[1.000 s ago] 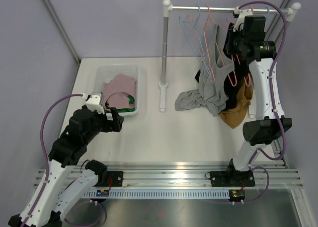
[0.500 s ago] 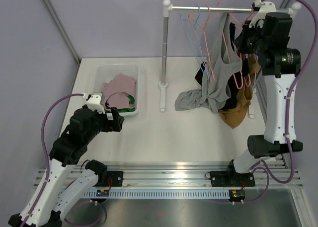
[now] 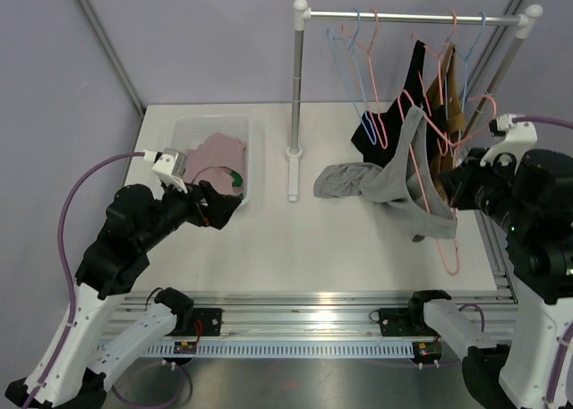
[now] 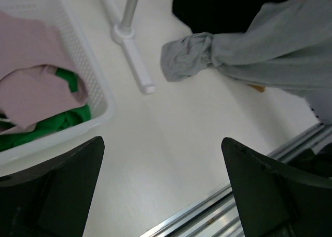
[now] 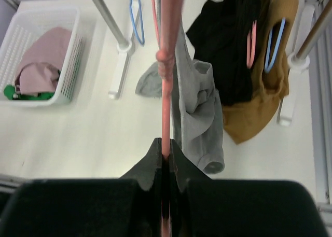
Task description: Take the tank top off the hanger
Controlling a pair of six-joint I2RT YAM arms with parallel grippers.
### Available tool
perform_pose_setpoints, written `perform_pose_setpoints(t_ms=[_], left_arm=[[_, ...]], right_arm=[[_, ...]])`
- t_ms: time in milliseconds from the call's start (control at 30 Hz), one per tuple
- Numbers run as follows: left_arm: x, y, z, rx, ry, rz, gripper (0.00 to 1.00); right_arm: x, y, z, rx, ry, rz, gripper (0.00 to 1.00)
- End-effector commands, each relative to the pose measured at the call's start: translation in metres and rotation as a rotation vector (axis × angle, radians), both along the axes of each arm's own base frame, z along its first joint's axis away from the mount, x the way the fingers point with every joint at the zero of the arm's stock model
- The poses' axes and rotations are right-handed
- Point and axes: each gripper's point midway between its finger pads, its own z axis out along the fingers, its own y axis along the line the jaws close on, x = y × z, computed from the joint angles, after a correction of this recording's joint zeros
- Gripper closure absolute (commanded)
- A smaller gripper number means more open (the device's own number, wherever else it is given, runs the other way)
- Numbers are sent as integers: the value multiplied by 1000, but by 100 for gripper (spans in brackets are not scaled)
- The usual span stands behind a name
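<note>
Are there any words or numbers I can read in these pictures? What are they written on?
None: no word, number or logo can be read in any view.
The grey tank top, the pink hanger and the white basket are plain, with no print showing.
The little boards on the front rail are too small to tell if anything is written on them.

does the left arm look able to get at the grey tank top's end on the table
Probably yes: the left arm's open jaws face the tank top's bunched end across bare table, with only the rack's foot beside the path.
</note>
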Motion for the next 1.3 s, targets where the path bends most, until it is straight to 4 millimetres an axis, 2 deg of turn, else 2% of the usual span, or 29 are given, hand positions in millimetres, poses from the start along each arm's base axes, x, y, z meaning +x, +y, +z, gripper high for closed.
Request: perform_pose_setpoints(t_ms=[0, 33, 67, 133, 167, 200, 233, 267, 333, 367, 433, 467, 500, 567, 600, 633, 733, 833, 1000, 1033, 1100, 1133, 1167, 1267], left_arm=[[-12, -37, 66, -164, -138, -178, 1], [-10, -43, 73, -173, -148, -192, 1], [-15, -53, 78, -186, -154, -228, 1], [-11, -63, 90, -207, -185, -229, 1], [-17, -79, 89, -204, -181, -280, 1], [-14, -84, 96, -213, -212, -259, 1], [-15, -91, 98, -211, -224, -266, 1], [-26, -111, 95, -192, -230, -326, 1], [-20, -122, 98, -174, -262, -280, 1], [-32, -137, 106, -178, -297, -324, 1], [-26, -156, 99, -139, -307, -298, 1], [-30, -166, 104, -152, -327, -316, 1], [-27, -180, 99, -130, -320, -323, 1], [-28, -198, 97, -108, -323, -338, 1], [-25, -203, 102, -112, -336, -323, 1], [-21, -217, 92, -82, -326, -325, 1], [-8, -232, 83, -46, -322, -286, 3], [-1, -238, 75, -17, -320, -264, 7], [-2, -255, 57, -5, -306, -302, 22], [-2, -257, 54, -3, -304, -307, 35], [0, -260, 50, 4, -301, -305, 51], [1, -260, 48, 15, -298, -299, 65], [5, -257, 48, 29, -295, -275, 73], [11, -246, 42, 72, -274, -216, 83]], right_arm=[[-35, 7, -33, 29, 99, 37, 100], [-53, 11, -32, 42, 71, 67, 100], [-61, 15, -35, 48, 69, 91, 100], [-77, 24, -45, 75, 79, 147, 100], [-82, 28, -50, 89, 90, 167, 100], [-85, 33, -61, 96, 124, 197, 100], [-95, 38, -66, 110, 135, 235, 100], [-98, 39, -70, 112, 145, 246, 100], [-108, 42, -77, 117, 152, 277, 100], [-112, 45, -77, 122, 155, 300, 100], [-126, 57, -76, 146, 158, 402, 100], [-127, 60, -77, 147, 160, 422, 100], [-128, 62, -80, 151, 173, 436, 100], [-129, 69, -82, 161, 193, 486, 100], [-129, 72, -83, 170, 204, 505, 100], [-129, 74, -81, 176, 197, 519, 100], [-133, 82, -75, 198, 185, 576, 100], [-137, 86, -70, 210, 168, 608, 100], [-135, 88, -69, 216, 162, 626, 100], [-134, 88, -68, 214, 161, 622, 100], [-133, 88, -66, 212, 156, 619, 100], [-132, 88, -65, 212, 151, 621, 100], [-131, 88, -65, 211, 152, 620, 100], [-125, 86, -68, 199, 160, 597, 100]])
